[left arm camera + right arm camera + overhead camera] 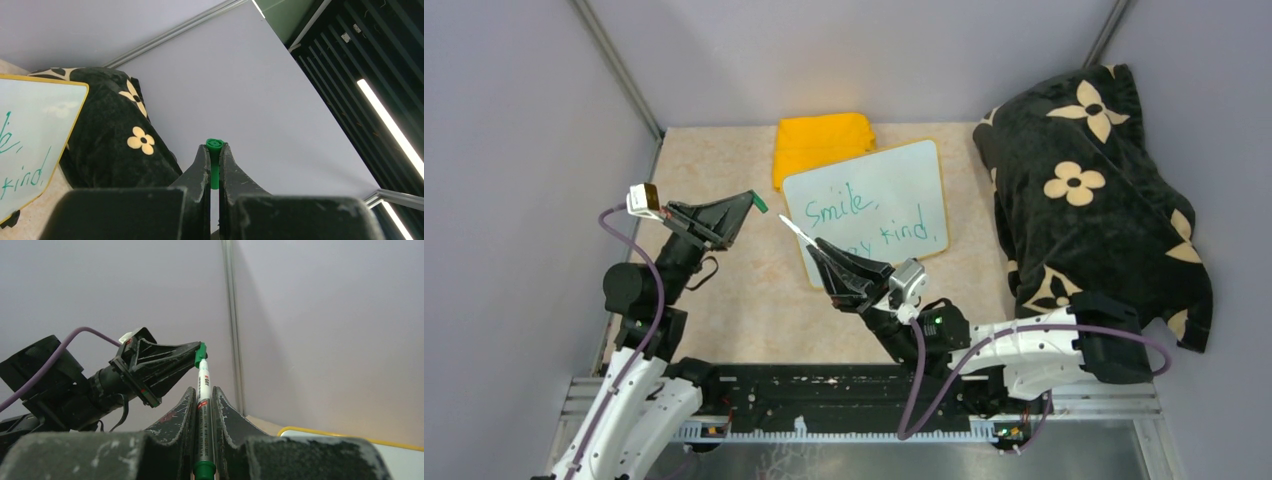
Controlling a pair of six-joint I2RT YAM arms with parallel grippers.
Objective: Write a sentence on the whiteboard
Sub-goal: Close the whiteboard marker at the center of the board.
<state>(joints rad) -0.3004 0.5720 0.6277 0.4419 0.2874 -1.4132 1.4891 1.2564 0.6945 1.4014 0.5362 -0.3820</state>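
Note:
The whiteboard [894, 180] lies flat at the middle back of the table, yellow-rimmed. Green handwriting [839, 209] on it reads "Smile," and "kind,"; my right arm covers the start of the lower line. My right gripper [816, 243] is shut on a white marker [794, 229] over the board's left edge, tip pointing up-left. My left gripper [757, 201] is shut on the marker's green cap [762, 204], a short gap from that tip. In the right wrist view the marker [204, 400] lines up with the cap [200, 354]. The left wrist view shows the cap [215, 157] pinched between the fingers.
A folded yellow cloth [822, 143] lies behind the board, partly under its top-left corner. A black blanket with cream flowers [1089, 190] fills the right side. Grey walls close in the left, back and right of the beige tabletop [754, 300].

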